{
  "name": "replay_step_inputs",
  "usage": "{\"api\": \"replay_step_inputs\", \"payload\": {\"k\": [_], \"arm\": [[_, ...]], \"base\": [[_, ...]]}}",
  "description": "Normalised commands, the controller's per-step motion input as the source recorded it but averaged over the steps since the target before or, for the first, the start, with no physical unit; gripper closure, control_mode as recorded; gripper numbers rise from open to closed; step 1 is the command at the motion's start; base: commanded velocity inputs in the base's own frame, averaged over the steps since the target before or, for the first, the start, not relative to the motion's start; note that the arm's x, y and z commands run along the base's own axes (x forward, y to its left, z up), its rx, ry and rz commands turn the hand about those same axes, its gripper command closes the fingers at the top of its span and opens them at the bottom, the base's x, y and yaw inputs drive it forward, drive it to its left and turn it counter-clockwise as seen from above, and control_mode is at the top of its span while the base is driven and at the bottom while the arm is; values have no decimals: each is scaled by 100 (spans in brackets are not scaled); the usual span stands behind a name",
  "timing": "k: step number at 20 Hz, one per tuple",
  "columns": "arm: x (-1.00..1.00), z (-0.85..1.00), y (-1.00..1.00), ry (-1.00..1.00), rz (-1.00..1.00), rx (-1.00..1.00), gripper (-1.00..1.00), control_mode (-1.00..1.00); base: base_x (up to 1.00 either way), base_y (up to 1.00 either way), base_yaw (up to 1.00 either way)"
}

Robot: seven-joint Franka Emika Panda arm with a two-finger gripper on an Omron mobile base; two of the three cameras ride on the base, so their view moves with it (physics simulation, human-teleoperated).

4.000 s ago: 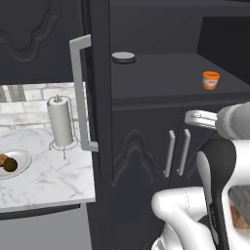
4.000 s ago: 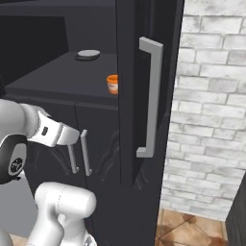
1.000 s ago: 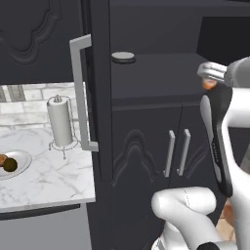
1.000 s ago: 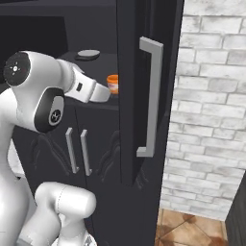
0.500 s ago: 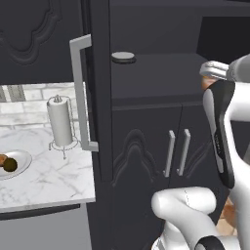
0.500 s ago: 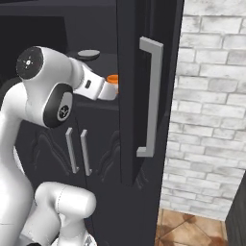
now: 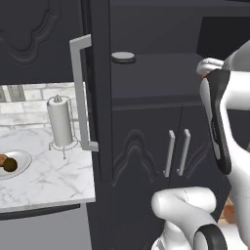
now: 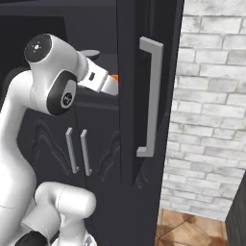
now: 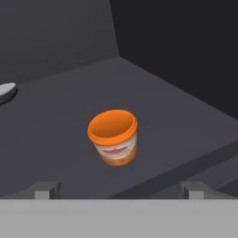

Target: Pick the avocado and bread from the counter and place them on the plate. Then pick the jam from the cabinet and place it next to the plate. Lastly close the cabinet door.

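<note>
Jam (image 9: 113,137): small orange tub with an orange lid, upright on the dark shelf inside the cabinet (image 7: 146,78), clear of the walls. Plate (image 7: 19,163): on the counter (image 7: 53,176), holding the avocado (image 7: 10,165) and bread (image 7: 2,159), side by side. Cabinet door (image 7: 95,88): open.

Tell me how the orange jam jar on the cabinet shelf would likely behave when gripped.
The jam jar looks stiff and small, so probably light. It stands upright, slightly tapered, with smooth round walls, so it may slip or tip if the open gripper nudges it off-centre.
</note>
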Motion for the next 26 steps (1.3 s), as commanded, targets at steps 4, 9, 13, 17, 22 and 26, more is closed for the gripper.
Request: {"api": "replay_step_inputs", "payload": {"k": [4,9,13,17,22,26], "arm": [[14,-2,0,5,0,0,-100,-100],[10,-11,0,2,0,0,-100,-100],[6,-11,0,1,0,0,-100,-100],[10,-12,-2,1,0,0,-100,-100],[23,-12,-7,3,0,0,-100,-100],[25,-8,-1,3,0,0,-100,-100]], "base": [[0,0,0],[0,0,0],[0,0,0],[0,0,0],[0,0,0],[0,0,0]]}}
